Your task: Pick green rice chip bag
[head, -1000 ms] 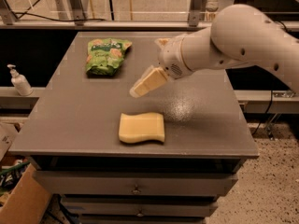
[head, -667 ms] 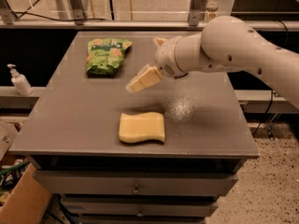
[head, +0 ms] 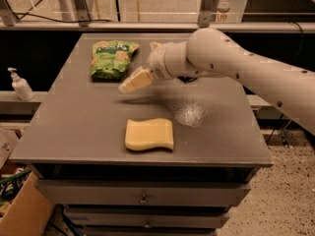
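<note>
The green rice chip bag (head: 111, 58) lies flat at the back left of the grey table (head: 74, 127), with pale chip pictures on its front. My gripper (head: 131, 82) hangs over the table just right of and in front of the bag, a short way off it, its pale fingers pointing left and down. The white arm (head: 236, 68) reaches in from the right. Nothing shows between the fingers.
A pale yellow wavy sponge (head: 149, 134) lies near the table's front middle. A white pump bottle (head: 20, 85) stands on a ledge to the left. A cardboard box (head: 19, 210) sits on the floor at lower left. Drawers (head: 142, 195) run under the tabletop.
My gripper and arm have moved left and a little toward the back, closer to the green bag. The bag and the sponge have not moved.
</note>
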Robot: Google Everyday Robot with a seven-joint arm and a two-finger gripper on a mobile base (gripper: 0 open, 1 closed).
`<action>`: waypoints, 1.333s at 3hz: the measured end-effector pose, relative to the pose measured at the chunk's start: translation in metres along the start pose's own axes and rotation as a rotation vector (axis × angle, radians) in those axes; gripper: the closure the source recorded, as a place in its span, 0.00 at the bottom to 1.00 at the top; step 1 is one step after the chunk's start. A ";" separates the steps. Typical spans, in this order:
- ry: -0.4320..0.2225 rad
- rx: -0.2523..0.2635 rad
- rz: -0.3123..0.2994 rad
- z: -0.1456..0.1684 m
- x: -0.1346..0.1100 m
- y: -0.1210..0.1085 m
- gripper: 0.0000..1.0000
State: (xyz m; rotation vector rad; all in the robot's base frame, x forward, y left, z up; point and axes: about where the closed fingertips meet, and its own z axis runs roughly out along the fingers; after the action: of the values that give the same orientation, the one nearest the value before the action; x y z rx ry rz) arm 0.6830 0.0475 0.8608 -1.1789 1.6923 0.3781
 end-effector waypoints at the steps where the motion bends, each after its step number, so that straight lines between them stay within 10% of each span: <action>1: -0.019 -0.004 0.018 0.030 -0.011 -0.003 0.00; 3: -0.052 -0.037 0.043 0.073 -0.032 0.007 0.00; 4: -0.056 -0.064 0.046 0.086 -0.037 0.017 0.16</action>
State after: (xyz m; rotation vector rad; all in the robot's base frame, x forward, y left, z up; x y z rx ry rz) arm 0.7168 0.1358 0.8487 -1.1661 1.6716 0.4930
